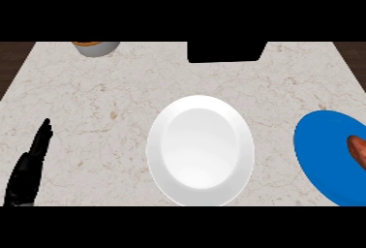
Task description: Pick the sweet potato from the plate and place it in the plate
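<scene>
Left hand (27, 169), fingers straight, rests left of white plate (200, 150); sweet potato (357, 151) on blue plate (325, 155).

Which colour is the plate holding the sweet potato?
Blue plate, at the head view's right edge.

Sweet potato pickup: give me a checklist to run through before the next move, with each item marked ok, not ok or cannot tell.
1. Sweet potato in view on the blue plate: ok, though only its end shows at the right edge.
2. Whole shape of the sweet potato visible for choosing a grasp: not ok, the edge cuts it off.
3. White plate bare and ready to receive: ok.
4. Right hand in view near the blue plate: not ok, it does not show.
5. Left hand out of the way: ok, it rests open at the lower left, fingers straight.
6. Counter between the two plates free of things: ok.
</scene>
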Controlling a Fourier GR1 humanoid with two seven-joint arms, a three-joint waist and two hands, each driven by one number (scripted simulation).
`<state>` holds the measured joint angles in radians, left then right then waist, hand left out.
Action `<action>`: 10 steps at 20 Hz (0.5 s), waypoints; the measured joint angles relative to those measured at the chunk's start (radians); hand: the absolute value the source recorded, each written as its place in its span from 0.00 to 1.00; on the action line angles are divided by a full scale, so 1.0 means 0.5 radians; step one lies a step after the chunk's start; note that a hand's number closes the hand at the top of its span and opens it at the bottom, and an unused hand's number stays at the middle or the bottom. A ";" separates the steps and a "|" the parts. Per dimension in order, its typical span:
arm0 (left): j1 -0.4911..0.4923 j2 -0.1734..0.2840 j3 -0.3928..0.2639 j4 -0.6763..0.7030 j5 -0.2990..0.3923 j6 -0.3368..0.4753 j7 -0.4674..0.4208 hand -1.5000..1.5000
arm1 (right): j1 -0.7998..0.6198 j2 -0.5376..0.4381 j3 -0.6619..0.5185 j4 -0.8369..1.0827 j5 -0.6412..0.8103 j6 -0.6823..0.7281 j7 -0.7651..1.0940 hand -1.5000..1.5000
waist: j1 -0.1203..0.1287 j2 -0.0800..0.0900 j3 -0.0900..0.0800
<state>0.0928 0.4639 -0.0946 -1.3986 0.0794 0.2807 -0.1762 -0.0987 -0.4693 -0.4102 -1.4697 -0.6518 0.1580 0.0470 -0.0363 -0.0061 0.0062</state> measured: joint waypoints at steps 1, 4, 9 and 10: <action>0.000 0.016 -0.008 -0.022 -0.010 -0.013 0.008 0.50 | 0.046 -0.013 -0.090 0.037 -0.066 0.052 -0.045 0.00 | 0.002 0.001 -0.001; 0.006 0.052 -0.016 -0.071 -0.033 -0.052 0.015 0.50 | 0.176 -0.086 -0.340 0.137 -0.274 0.251 -0.113 0.00 | 0.015 0.002 -0.005; -0.007 0.084 -0.005 -0.131 -0.057 -0.112 0.056 0.50 | 0.339 -0.302 -0.550 0.353 -0.491 0.726 -0.081 0.00 | 0.042 0.007 -0.009; 0.003 0.085 0.002 -0.134 -0.060 -0.115 0.045 0.50 | 0.375 -0.352 -0.567 0.389 -0.491 0.825 -0.078 0.00 | 0.046 0.008 -0.009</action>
<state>0.0945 0.5066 -0.0937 -1.4654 0.0494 0.2234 -0.1537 0.0889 -0.6452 -0.6937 -1.2754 -0.8972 0.5705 0.0079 -0.0135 -0.0023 0.0017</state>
